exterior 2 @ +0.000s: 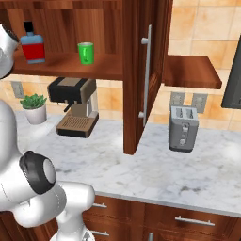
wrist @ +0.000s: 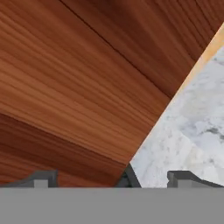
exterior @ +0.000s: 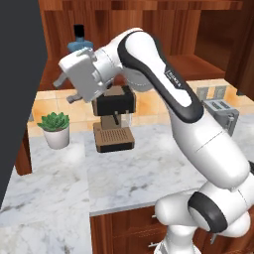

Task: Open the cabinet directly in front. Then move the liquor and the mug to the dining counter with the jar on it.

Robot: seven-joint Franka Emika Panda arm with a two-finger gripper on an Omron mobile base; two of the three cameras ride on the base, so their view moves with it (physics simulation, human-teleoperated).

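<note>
The cabinet (exterior 2: pixel 134 70) stands open, its right door swung out edge-on with its grey bar handle (exterior 2: pixel 147 70). On its lower shelf stand the liquor (exterior 2: pixel 33 47), a red bottle with blue shoulders and a dark cap, and to its right the green mug (exterior 2: pixel 85 52). The left base view shows the liquor (exterior: pixel 79 42) just above my hand. My gripper (exterior: pixel 66 90) points left in front of the shelf edge, open and empty. In the hand view the fingertips (wrist: pixel 41 178) stand wide apart before wood and marble. The dining counter and the jar are out of view.
On the marble worktop (exterior 2: pixel 155 174) under the cabinet are a coffee machine (exterior 2: pixel 75 106), a potted plant (exterior 2: pixel 35 108) and a toaster (exterior 2: pixel 183 127). A wooden shelf (exterior 2: pixel 193 70) juts out right of the door. A dark panel (exterior: pixel 17 99) fills the left edge.
</note>
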